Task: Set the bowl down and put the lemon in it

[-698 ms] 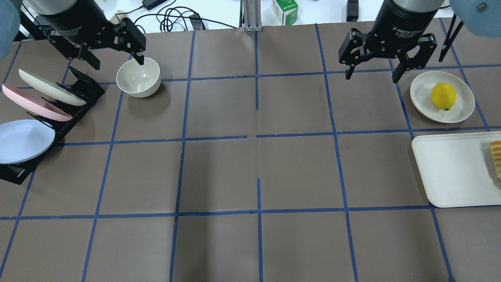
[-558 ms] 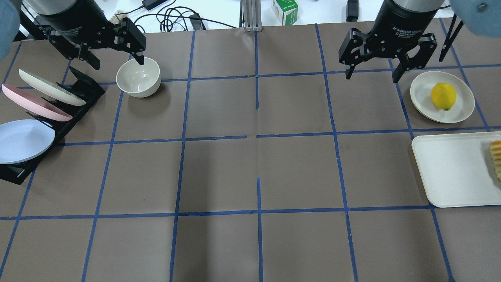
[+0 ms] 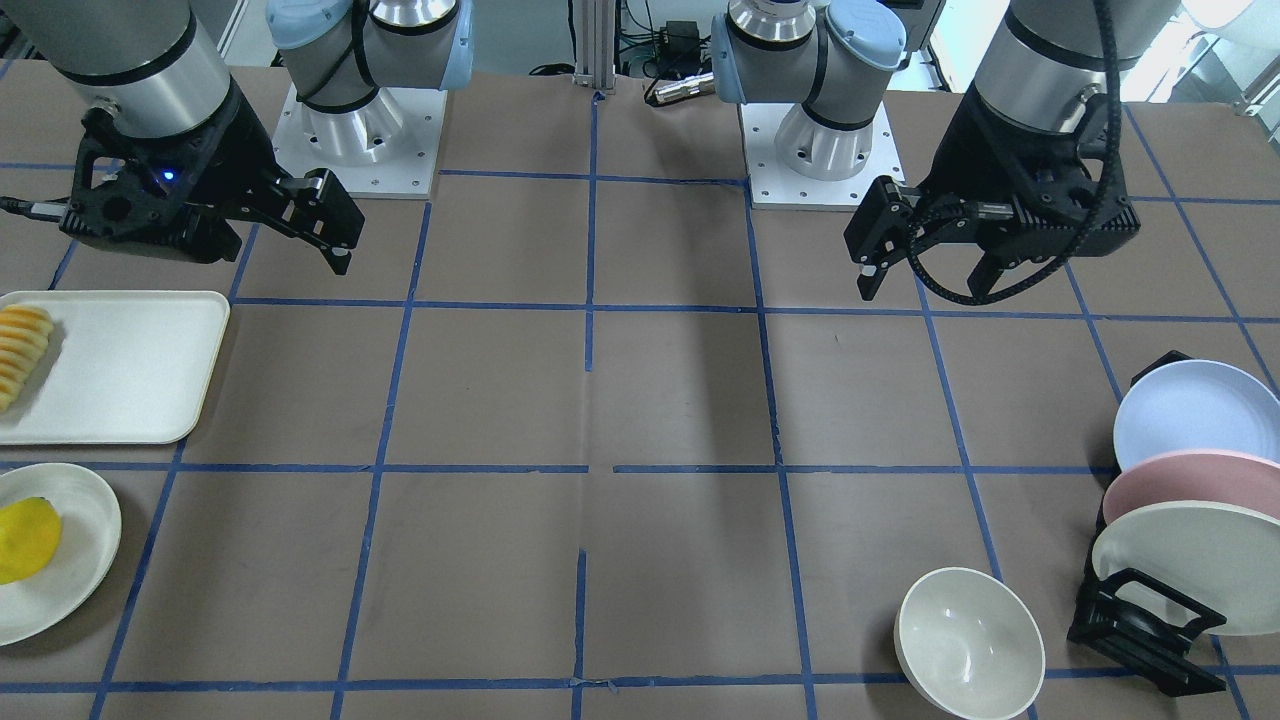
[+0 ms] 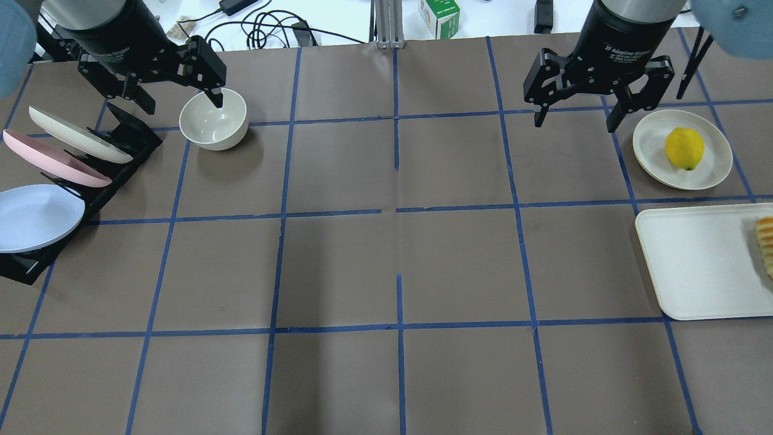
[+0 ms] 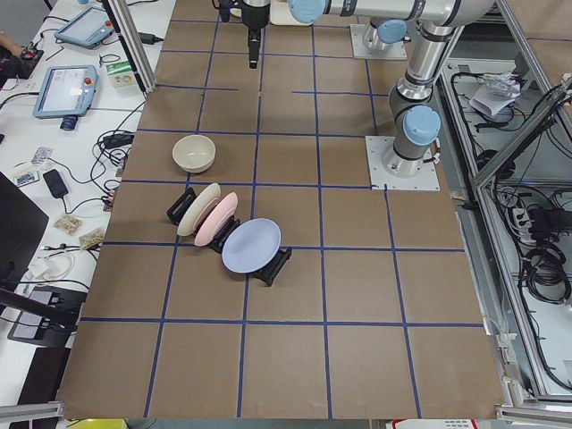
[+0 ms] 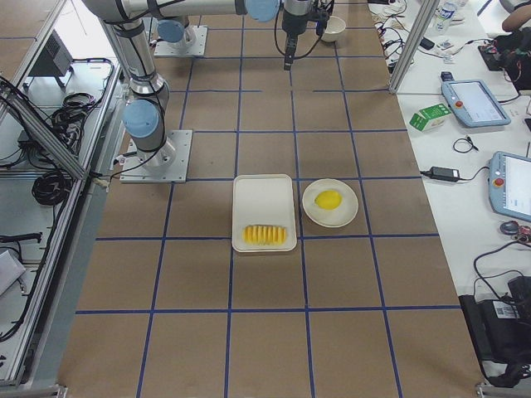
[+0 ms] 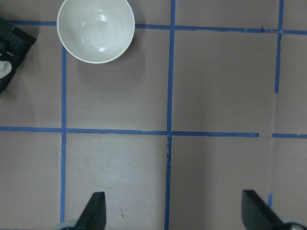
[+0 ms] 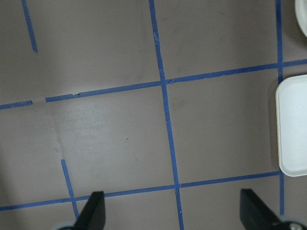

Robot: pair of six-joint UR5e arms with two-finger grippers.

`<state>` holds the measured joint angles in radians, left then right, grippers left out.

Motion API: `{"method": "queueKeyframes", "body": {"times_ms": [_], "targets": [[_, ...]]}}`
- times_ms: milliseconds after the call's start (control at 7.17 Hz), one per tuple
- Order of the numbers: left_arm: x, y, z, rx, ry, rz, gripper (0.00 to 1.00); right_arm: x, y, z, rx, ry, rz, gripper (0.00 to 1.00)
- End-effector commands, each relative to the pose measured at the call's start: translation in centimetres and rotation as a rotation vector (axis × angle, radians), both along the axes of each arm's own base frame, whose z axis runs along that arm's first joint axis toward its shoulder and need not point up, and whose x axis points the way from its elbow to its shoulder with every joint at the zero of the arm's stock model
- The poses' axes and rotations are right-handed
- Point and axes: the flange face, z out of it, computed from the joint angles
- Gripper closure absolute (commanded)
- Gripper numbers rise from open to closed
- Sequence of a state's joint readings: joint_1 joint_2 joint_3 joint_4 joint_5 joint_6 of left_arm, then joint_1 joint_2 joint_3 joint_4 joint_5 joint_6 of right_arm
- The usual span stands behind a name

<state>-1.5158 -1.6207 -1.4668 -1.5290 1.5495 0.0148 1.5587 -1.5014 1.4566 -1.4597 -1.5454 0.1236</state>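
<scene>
Slightly shifted since a moment ago, the left hand (image 4: 182,106) hangs above the worktop (image 4: 398,254) on the robot's side of the bowl (image 4: 213,127), fingers spread wide on nothing. That bowl stands upright just beside the plate rack (image 4: 130,136), probably awaiting a rim grasp. Well apart from the bowl, the lemon (image 4: 684,148) lies on a plate (image 4: 715,166) near the right hand (image 4: 574,125), likewise agape and empty; brown paper gridded in blue tape runs out to cables beyond the bowl.

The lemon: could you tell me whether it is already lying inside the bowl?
No, the lemon lies on a small off-white plate, and the bowl stands empty far from it.
</scene>
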Motion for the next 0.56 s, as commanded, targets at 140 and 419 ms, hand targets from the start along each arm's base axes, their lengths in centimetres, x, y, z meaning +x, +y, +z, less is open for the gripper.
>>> {"method": "queueKeyframes", "body": {"times_ms": [140,419], "targets": [[2.3,-2.3,-2.2,0.048,0.012,0.003,0.0,-1.5,-1.3,-1.3,0.011,0.002,-0.007,0.0],[9.5,-6.6,-7.4,0.096,0.019,-0.068,0.0,-4.5,-3.4,-1.6,-0.055,0.007,-0.048,0.0]]}}
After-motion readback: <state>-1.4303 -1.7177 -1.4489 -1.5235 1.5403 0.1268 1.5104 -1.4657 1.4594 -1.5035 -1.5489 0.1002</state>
